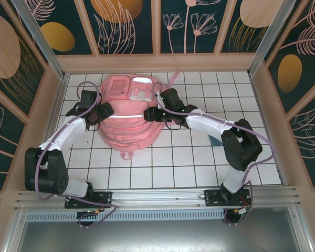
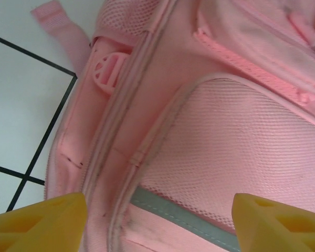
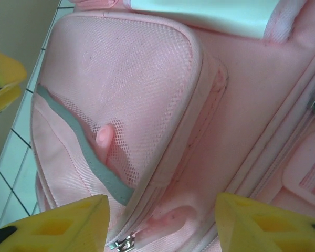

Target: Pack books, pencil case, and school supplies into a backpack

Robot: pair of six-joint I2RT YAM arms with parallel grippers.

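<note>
Top external view first: the pink backpack (image 1: pixel 128 118) lies flat on the white tiled tabletop (image 1: pixel 199 163), toward the far side and left of centre, its loop handle (image 1: pixel 127 155) pointing back at the arms' bases. The left arm (image 1: pixel 68 134) reaches to the bag's left flank and the right arm (image 1: pixel 210 123) to its right flank, both wrists close against the fabric. From the left wrist, the left fingers (image 2: pixel 37 223) stand wide apart, a yellow tip at each bottom corner, with a mesh panel and a grey strip (image 2: pixel 184 220) of the bag beyond them. Nothing is pinched. From the right wrist, the right fingers (image 3: pixel 262 223) are likewise spread over the mesh front pocket (image 3: pixel 121 89) with a grey strip across it, a zip pull (image 3: pixel 123 244) low between them — gripping nothing that I can see.
</note>
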